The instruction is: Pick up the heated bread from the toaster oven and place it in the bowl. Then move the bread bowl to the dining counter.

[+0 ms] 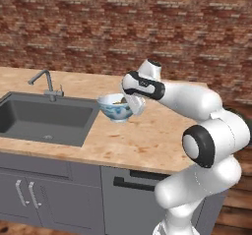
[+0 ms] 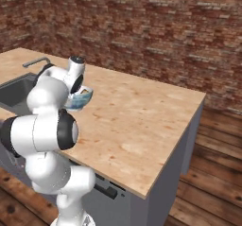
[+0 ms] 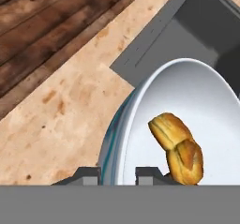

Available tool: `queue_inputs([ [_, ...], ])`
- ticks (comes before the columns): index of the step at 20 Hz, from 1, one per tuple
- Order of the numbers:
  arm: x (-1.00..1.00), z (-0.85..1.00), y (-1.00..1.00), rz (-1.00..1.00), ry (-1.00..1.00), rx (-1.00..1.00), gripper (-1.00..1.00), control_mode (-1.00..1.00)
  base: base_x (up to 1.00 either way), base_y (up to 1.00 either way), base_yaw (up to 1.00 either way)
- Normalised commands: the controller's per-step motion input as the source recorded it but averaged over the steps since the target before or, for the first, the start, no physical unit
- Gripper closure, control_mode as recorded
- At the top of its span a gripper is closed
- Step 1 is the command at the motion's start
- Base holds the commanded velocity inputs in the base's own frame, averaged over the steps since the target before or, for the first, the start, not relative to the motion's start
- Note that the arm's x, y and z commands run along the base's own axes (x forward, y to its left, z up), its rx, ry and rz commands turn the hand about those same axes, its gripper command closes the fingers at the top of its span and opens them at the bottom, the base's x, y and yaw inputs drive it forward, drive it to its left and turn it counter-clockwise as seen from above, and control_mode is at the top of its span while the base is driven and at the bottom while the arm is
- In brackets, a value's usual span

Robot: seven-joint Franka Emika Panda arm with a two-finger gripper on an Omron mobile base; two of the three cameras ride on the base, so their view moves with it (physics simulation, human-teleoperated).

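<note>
Red-brown brick wall behind, dark plank floor below, and in front a long light tan wood-grain dining counter (image 1: 147,140) on grey cabinets. Set into its left part — a dark inset sink (image 1: 44,118) with a curved metal faucet (image 1: 47,84) at the back edge. Just right of the sink, on the wood: a round glossy pale-blue-and-white bowl (image 1: 114,110), close to the sink's corner. Nothing else near it on the counter; the arm's white wrist crossing in front of the bowl's right side in the left base view, and covering only its left part in the right base view, where much of the blue-and-white wall (image 2: 81,100) shows.

Two-finger gripper (image 3: 117,174) clamped on the bowl's rim — one dark fingertip (image 3: 84,175) outside the wall, the other inside, drawn nearly together with only the thin rim between.

Seen from the hand camera alone: the bowl's white inside, and lying in it a small golden-orange rounded bread piece (image 3: 178,148), near the inner finger. In the left base view, only a tan speck of it above the rim.
</note>
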Motion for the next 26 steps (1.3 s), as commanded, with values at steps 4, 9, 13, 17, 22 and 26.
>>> queue_inputs([
  [4,0.57,-0.73,0.00,0.08,-0.18,-0.14,1.00,-1.00,0.00,0.00,0.00],
  [9,0.55,-0.74,-0.17,0.03,-0.19,-0.01,1.00,-1.00,0.00,0.00,0.00],
  [13,0.20,-0.87,-0.34,0.00,-0.17,0.00,1.00,-1.00,0.00,0.00,0.00],
  [17,0.14,-0.68,-0.06,0.00,-0.02,-0.02,1.00,-1.00,0.00,0.00,0.00],
  [22,0.09,-0.40,-0.02,0.00,0.00,-0.02,1.00,-1.00,0.00,0.00,0.00],
  [26,0.11,0.01,0.00,-0.01,0.11,0.00,-1.00,-1.00,0.00,0.00,0.00],
])
